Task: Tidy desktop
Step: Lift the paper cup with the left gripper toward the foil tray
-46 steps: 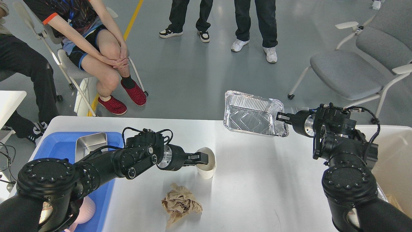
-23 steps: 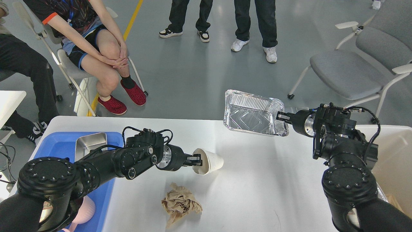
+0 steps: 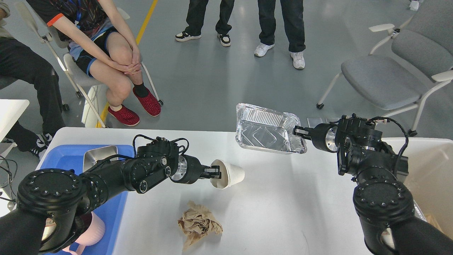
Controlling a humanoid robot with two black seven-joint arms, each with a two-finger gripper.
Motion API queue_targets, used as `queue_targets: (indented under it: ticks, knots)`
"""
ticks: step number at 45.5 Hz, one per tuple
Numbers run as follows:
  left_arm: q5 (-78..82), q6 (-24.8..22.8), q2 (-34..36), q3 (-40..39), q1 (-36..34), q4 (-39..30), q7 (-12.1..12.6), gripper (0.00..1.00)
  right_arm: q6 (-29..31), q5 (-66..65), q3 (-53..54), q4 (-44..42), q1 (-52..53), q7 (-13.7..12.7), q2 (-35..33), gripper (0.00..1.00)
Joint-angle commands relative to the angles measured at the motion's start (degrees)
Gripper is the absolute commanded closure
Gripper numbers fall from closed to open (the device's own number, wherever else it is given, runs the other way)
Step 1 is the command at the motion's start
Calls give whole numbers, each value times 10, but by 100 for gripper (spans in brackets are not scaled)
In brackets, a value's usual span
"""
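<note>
The desktop (image 3: 283, 198) stretched across the near scene, partly tidied; the left gripper (image 3: 213, 172) was clamped on a paper cup's (image 3: 230, 174) rim; the right gripper (image 3: 298, 131) pinched a foil tray (image 3: 265, 129) aloft; crumpled paper (image 3: 199, 224) lay near, untouched.

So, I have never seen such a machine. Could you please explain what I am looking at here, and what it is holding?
The camera sits in a robot's head, looking down at its own two black arms over a wide white desktop. The left claw grips the rim of a white paper cup, tipped on its side. The right claw holds a shiny aluminium foil tray by its edge, lifted over the desktop's far side. A crumpled brown paper ball lies on the desktop. At left is a blue plastic tray with a steel pan.
</note>
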Motion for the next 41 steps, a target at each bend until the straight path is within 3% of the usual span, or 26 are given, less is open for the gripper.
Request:
queue_targets:
  ticks: [1,12,19,24,27,33,41]
  knots:
    - [0,0,8,2,-2,0,1,98,-3,0,0,-1,-1,-2,-1,100]
    - [1,-35,69,17,-4,-1,5,96,-5,0,0,-1,-2,-3,-1,100]
    - [-2,-53,128,47,-21,-9,0,96,-6,-1,0,-1,-2,-3,-1,100]
    - [-3,-94,165,49,-58,-30,-16,96,-6,-1,0,-1,-3,-3,-1,100]
    - [-2,-112,189,52,-78,-55,-26,96,-6,-2,0,-1,-3,-3,-1,100]
    - [2,-123,266,75,-142,-155,-23,96,-7,-1,0,-1,-4,-3,-1,100]
    - [4,-124,375,138,-244,-318,10,96,-8,-1,0,-1,-5,-3,-2,100]
